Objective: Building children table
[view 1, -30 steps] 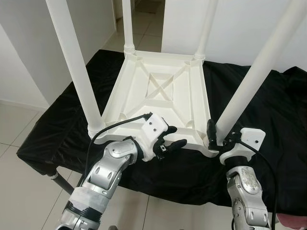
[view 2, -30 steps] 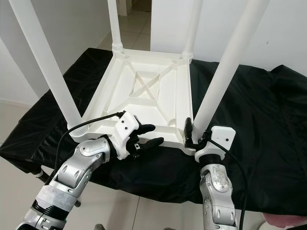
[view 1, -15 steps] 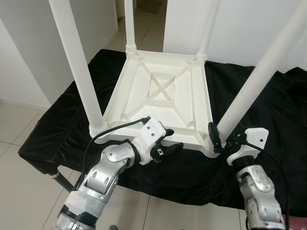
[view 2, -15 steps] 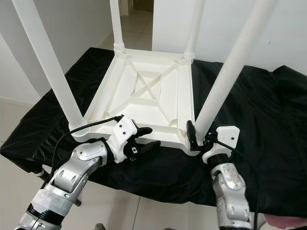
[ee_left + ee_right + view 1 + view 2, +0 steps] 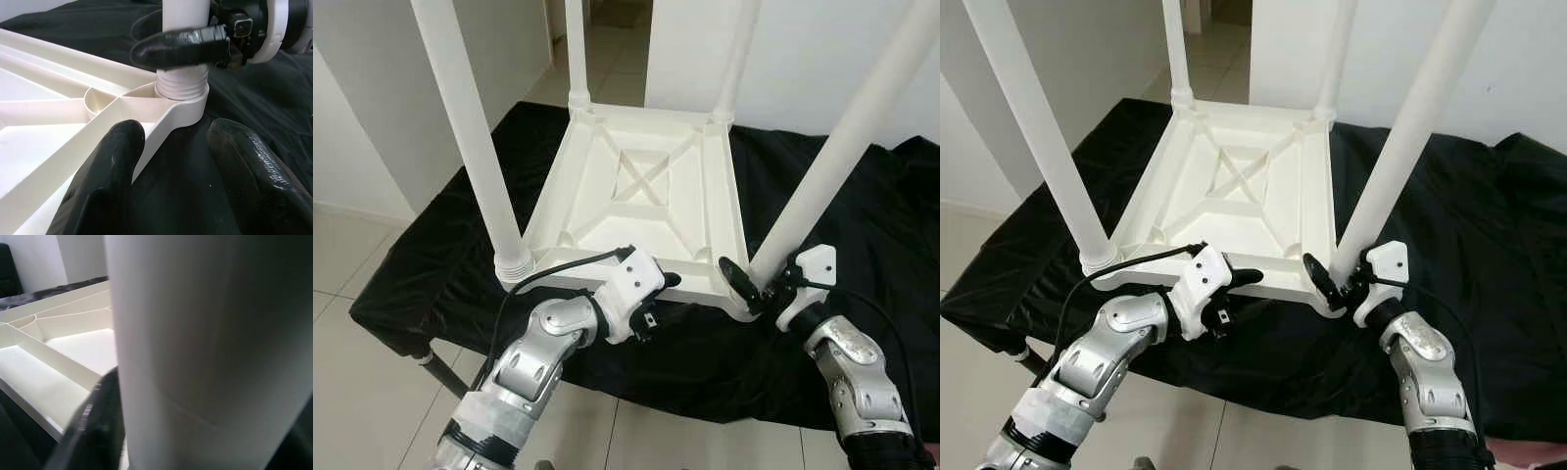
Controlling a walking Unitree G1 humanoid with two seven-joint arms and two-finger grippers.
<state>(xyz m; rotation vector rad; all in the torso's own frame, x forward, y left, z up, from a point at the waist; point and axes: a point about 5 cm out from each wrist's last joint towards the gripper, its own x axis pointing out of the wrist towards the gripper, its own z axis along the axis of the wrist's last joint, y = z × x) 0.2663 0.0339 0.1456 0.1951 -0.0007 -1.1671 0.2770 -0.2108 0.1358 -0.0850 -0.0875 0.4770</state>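
The white children's table [image 5: 646, 191] lies upside down on a black cloth [image 5: 862, 225] that covers a low stand, its ribbed underside facing up and its four white legs rising from the corner sockets. The near right leg [image 5: 847, 147] stands in its threaded socket at the corner closest to my right arm, and my right gripper [image 5: 751, 282] is closed around the base of that leg, one black finger lying across the front of the tube just above the threads, as my left wrist view shows plainly; my right wrist view is taken up by the leg's white tube close in front of it, with one dark finger [image 5: 93, 431] beside it and the table's inner ribs beyond. My left gripper [image 5: 661, 299] sits at the near edge of the tabletop, between the two front legs, its fingers [image 5: 105, 181] spread wide with the table's rim running between them; one finger lies on the white rim and the other rests over the black cloth, and they clamp nothing. The near left leg [image 5: 470, 137] stands upright in its socket at the other front corner, and the two far legs [image 5: 576, 49] rise at the back. Beneath the cloth is pale tiled floor [image 5: 352, 255], with white walls around.
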